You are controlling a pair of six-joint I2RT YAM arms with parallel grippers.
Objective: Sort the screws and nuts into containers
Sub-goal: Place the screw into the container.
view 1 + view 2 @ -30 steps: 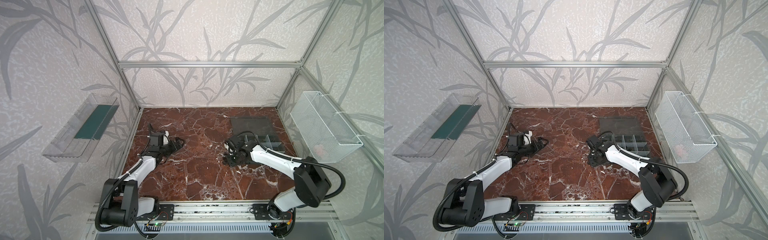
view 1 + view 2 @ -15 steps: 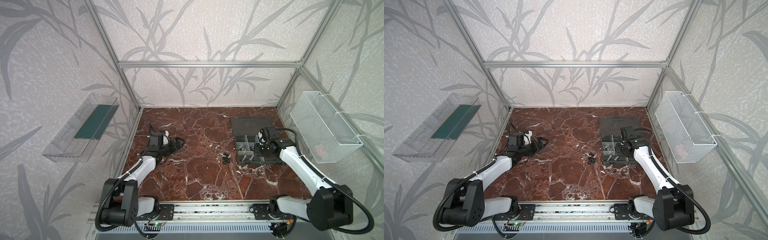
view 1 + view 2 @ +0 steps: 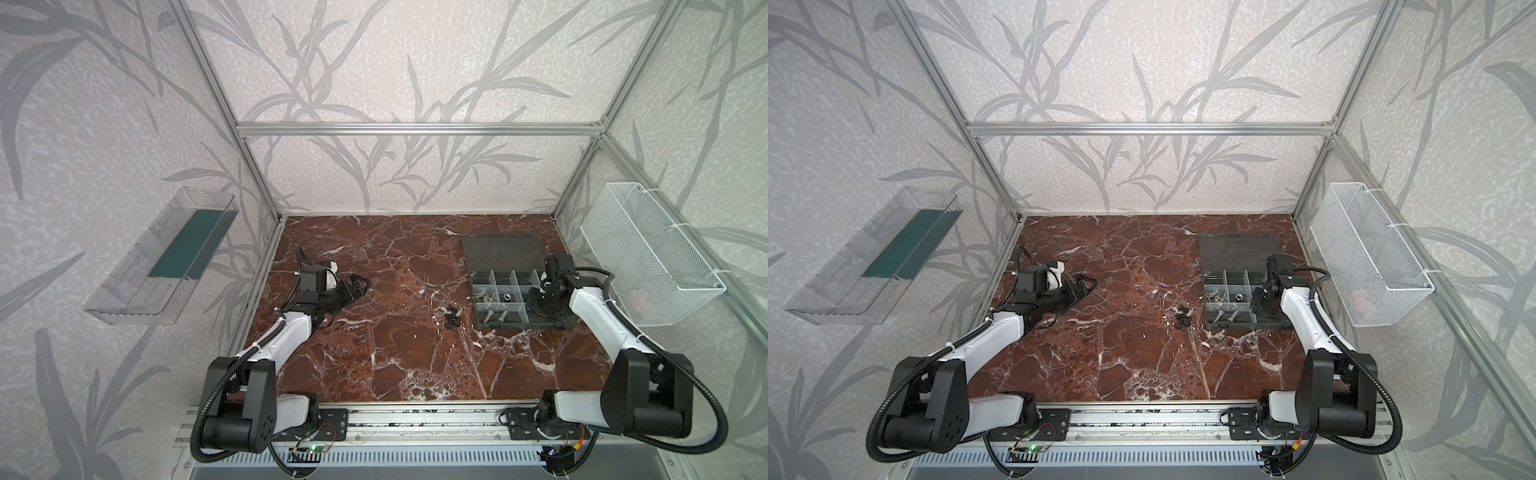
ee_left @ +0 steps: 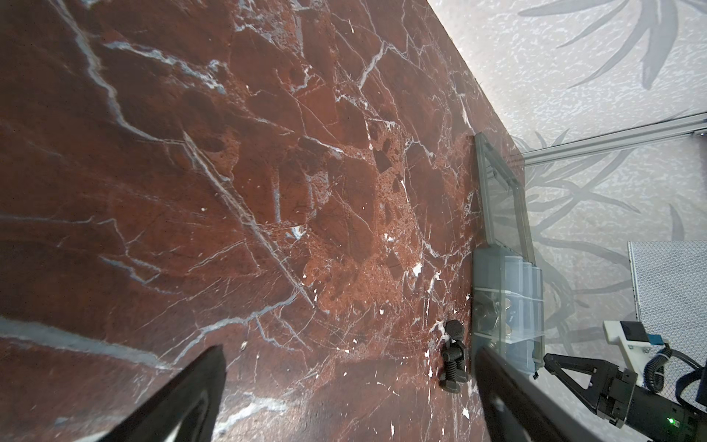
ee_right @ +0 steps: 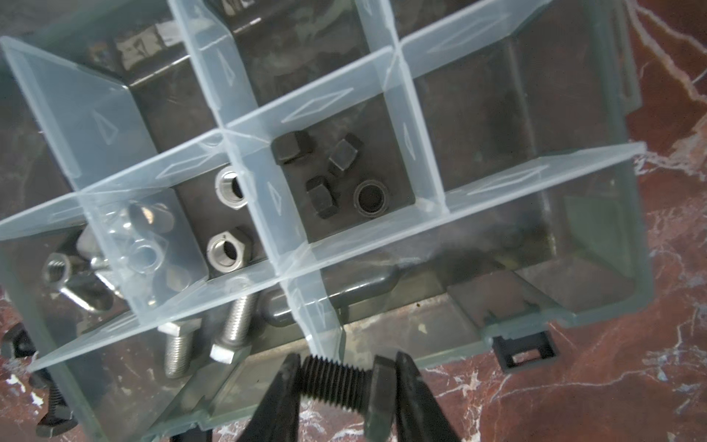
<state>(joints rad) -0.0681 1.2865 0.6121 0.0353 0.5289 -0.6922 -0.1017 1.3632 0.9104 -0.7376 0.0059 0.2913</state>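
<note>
My right gripper [image 5: 342, 382] is shut on a black screw [image 5: 336, 384], clamped end to end between its fingers, head against one pad. It hangs over the near edge of the grey organiser box [image 3: 482, 327], at the right-hand containers [image 3: 536, 301]. Black nuts [image 5: 325, 172] lie in one compartment, silver nuts [image 5: 229, 252] in the one beside it, and silver screws [image 5: 237, 317] in a front one. Loose black screws [image 3: 452, 318] [image 4: 453, 359] lie on the marble just left of the box. My left gripper [image 3: 361, 286] [image 4: 350, 346] stands open and empty at the table's left.
The box's flat lid [image 3: 500, 253] lies open behind the compartments. A white wire basket [image 3: 648, 257] hangs on the right wall and a clear tray with a green strip [image 3: 166, 253] on the left wall. Aluminium frame posts stand at the table's corners.
My right arm has swung from the loose black screws at mid-table to the organiser box, carrying a black screw. The left arm has not moved.
</note>
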